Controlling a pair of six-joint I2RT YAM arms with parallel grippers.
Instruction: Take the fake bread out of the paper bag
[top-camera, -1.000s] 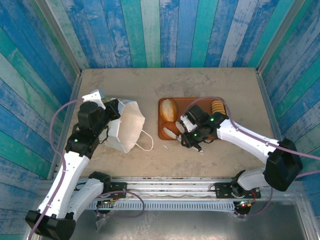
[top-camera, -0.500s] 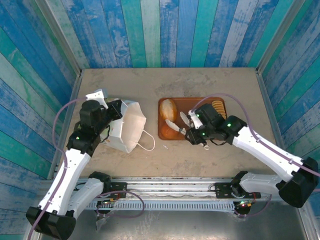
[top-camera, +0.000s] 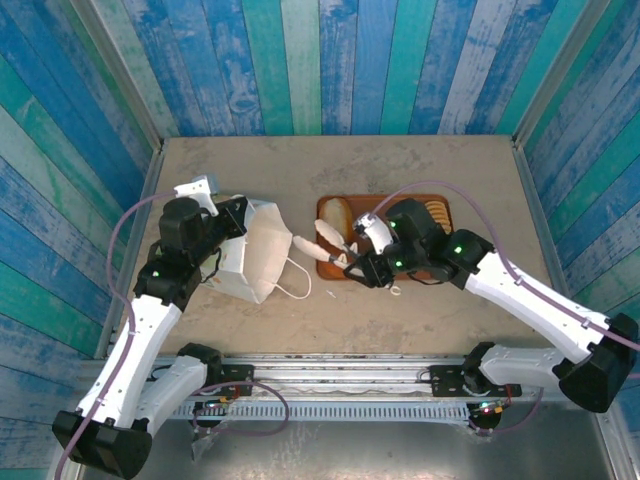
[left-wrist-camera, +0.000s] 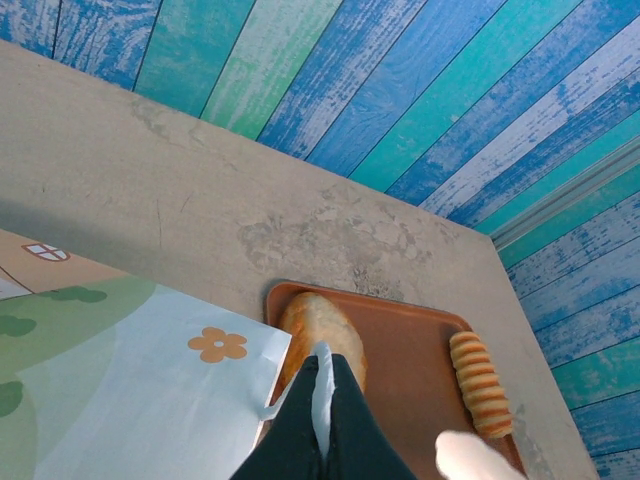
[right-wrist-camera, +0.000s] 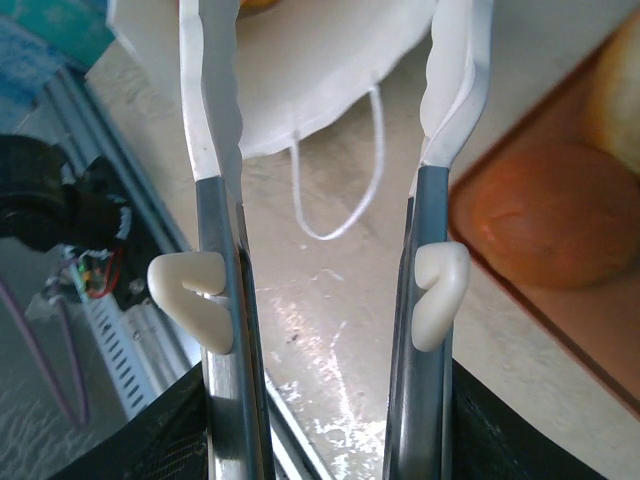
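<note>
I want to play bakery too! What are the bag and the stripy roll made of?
The paper bag looks like thin, smooth paper: it folds and carries a printed flower. The ridged roll is probably smooth moulded plastic; its ridges are very even.

The table (top-camera: 400, 165) behind the paper bag (top-camera: 255, 250) and tray (left-wrist-camera: 410, 365) lies open. The gap between them is obstructed by the right gripper (top-camera: 308, 232) and the cord handle (right-wrist-camera: 380, 150).
</note>
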